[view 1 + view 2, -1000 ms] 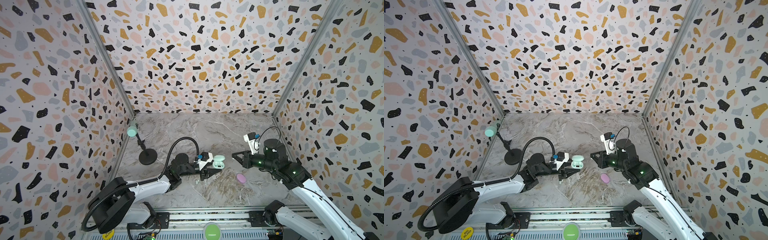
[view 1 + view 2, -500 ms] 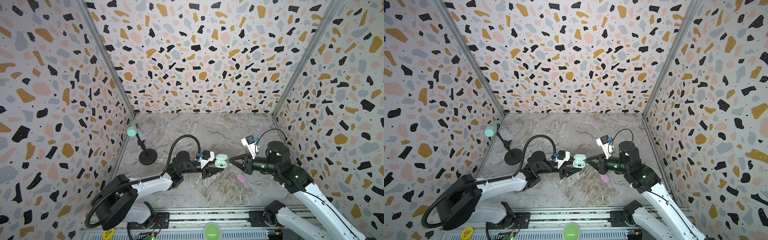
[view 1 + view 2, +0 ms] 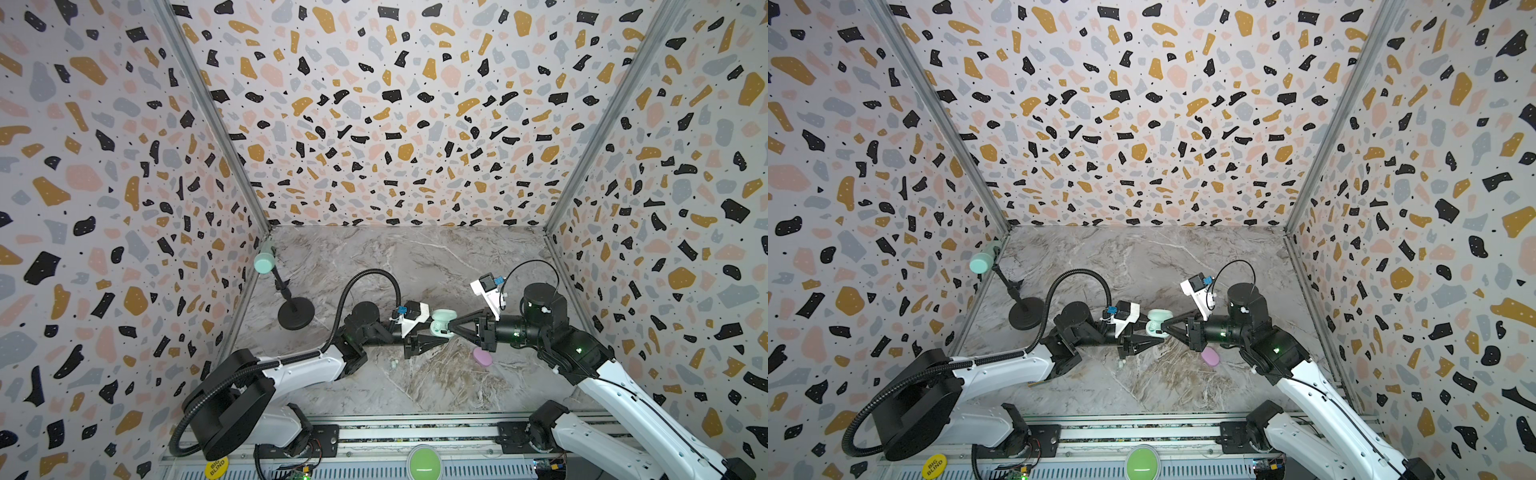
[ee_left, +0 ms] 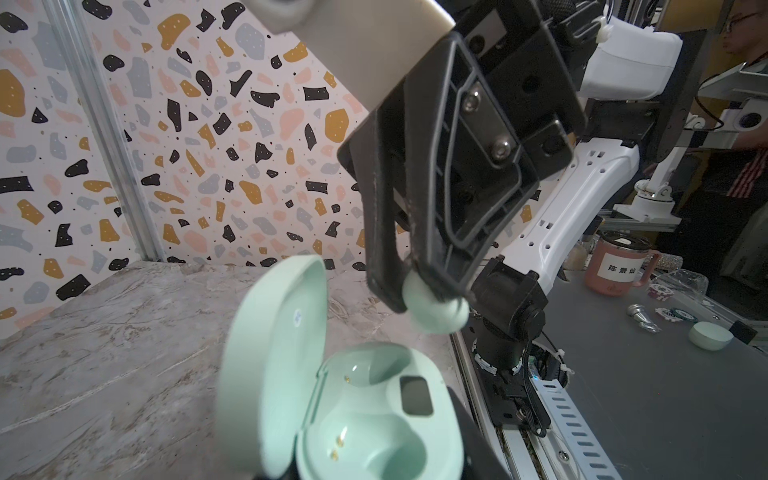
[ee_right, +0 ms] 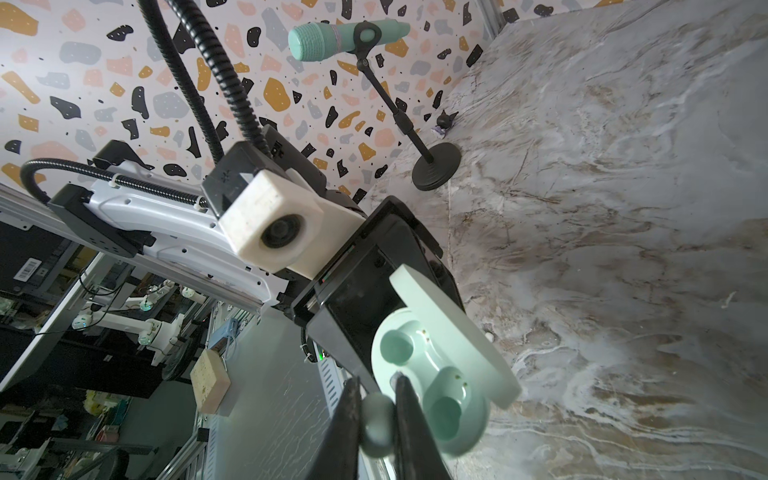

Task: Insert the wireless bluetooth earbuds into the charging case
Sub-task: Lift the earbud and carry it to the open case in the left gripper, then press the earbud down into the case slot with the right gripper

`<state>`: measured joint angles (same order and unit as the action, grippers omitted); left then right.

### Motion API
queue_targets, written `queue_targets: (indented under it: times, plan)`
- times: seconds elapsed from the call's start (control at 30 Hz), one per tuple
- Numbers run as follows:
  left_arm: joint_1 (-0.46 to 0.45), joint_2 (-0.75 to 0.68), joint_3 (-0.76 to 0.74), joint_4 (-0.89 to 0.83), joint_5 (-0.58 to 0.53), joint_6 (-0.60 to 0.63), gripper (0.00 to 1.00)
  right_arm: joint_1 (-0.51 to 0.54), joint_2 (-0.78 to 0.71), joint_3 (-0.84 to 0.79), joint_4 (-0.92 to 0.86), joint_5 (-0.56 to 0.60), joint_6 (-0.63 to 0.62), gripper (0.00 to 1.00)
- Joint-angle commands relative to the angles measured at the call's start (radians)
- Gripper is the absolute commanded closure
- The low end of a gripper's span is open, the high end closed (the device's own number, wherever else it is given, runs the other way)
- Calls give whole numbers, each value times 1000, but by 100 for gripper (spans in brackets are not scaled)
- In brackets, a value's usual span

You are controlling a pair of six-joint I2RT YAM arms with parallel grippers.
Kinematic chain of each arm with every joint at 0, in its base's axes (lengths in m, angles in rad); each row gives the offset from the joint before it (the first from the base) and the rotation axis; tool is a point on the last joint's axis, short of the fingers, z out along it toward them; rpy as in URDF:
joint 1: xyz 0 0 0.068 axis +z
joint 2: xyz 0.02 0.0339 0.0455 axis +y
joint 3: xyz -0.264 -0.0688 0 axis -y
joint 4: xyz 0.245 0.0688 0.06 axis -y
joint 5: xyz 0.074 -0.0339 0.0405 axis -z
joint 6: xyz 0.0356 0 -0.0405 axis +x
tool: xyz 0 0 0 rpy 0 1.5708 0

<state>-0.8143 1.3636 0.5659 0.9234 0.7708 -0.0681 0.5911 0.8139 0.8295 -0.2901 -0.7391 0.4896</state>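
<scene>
The mint charging case is held above the table with its lid open; both of its sockets show empty. My left gripper is shut on the case in both top views. My right gripper is shut on one pale mint earbud, right at the rim of the case. From the left wrist view this earbud hangs in the right gripper's tips just above the open case. A second pale earbud lies loose on the table below the left gripper.
A closed lilac case lies on the marble table under the right arm. A mint microphone on a black stand is at the left wall. Terrazzo walls close three sides. A green button sits on the front rail.
My right gripper has swung left and down with the earbud until its tips meet the case. The left gripper has carried the case a little to the right, toward it.
</scene>
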Motion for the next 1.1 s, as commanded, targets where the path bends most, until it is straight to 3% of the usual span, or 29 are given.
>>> queue_targets:
  times: [0.0,0.53,1.07]
  plan:
    - [-10,-21,29,74,25,-4,75,8,-2,-3,38,10,5,86]
    - [-21,-60,15,53,16,14,75,17,2,-15,24,33,14,85]
    - [-22,-55,11,56,20,10,75,26,23,48,-44,102,-5,62]
